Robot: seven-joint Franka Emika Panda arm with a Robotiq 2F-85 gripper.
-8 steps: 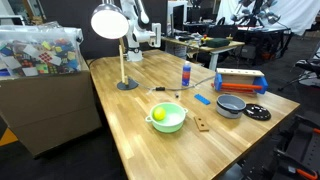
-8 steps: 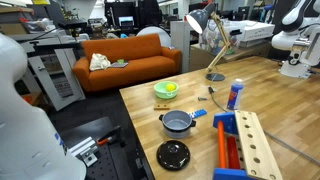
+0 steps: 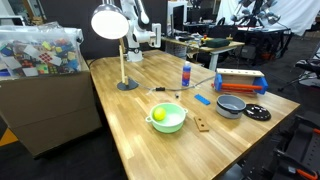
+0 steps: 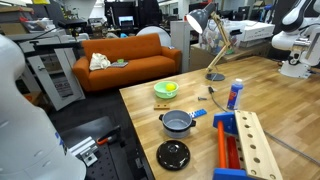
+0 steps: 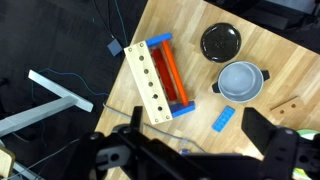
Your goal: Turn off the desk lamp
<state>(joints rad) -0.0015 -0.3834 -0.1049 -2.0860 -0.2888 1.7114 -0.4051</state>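
Note:
The desk lamp (image 3: 108, 22) stands at the far left of the wooden table, with a round dome head, a bright white disc face, a thin pale stem and a dark round base (image 3: 127, 86). It also shows in an exterior view (image 4: 197, 22), at the table's far end. My gripper (image 5: 190, 150) shows only in the wrist view. Its dark fingers are spread wide and hold nothing, high above the table's other end. The lamp is out of the wrist view. The white arm (image 3: 140, 30) rises behind the lamp.
On the table are a green bowl (image 3: 167, 117) with a yellow ball, a blue-and-red bottle (image 3: 186, 72), a grey pot (image 5: 240, 80), a black lid (image 5: 221, 42), a wooden rack (image 5: 155, 85) and a blue block (image 5: 224, 119). A filled box (image 3: 40, 60) stands beside the table.

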